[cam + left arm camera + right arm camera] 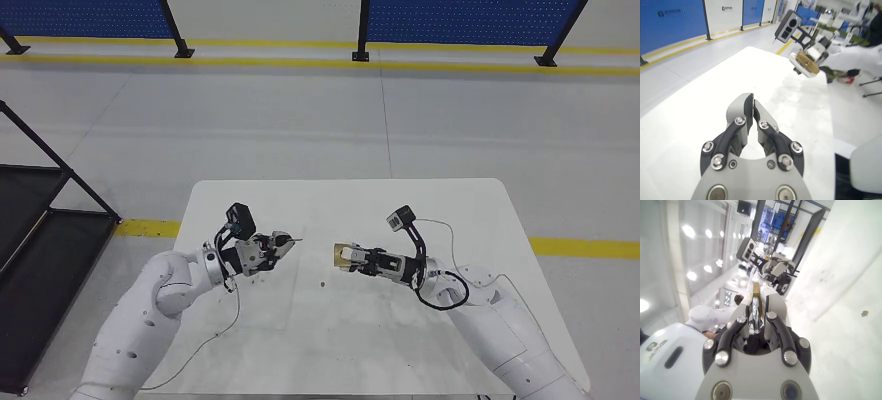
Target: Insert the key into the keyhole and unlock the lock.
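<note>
**Lock and key apart**

Over the table (400, 210) my right gripper (352, 259) clamps the brass lock (341, 255) by its flat sides; I judge it heavy, stiff. Left of it, my left gripper (277, 246) pinches the key (290, 240), likely slippery.

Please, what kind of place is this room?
Probably an industrial robot test hall: blue perforated barrier panels, yellow floor lines, and one white rectangular work table.

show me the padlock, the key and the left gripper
padlock (808, 64), left wrist view, brass body
key (291, 240), top view, end sticking out past the jaws
left gripper (753, 98), left wrist view, between its fingertips
</note>
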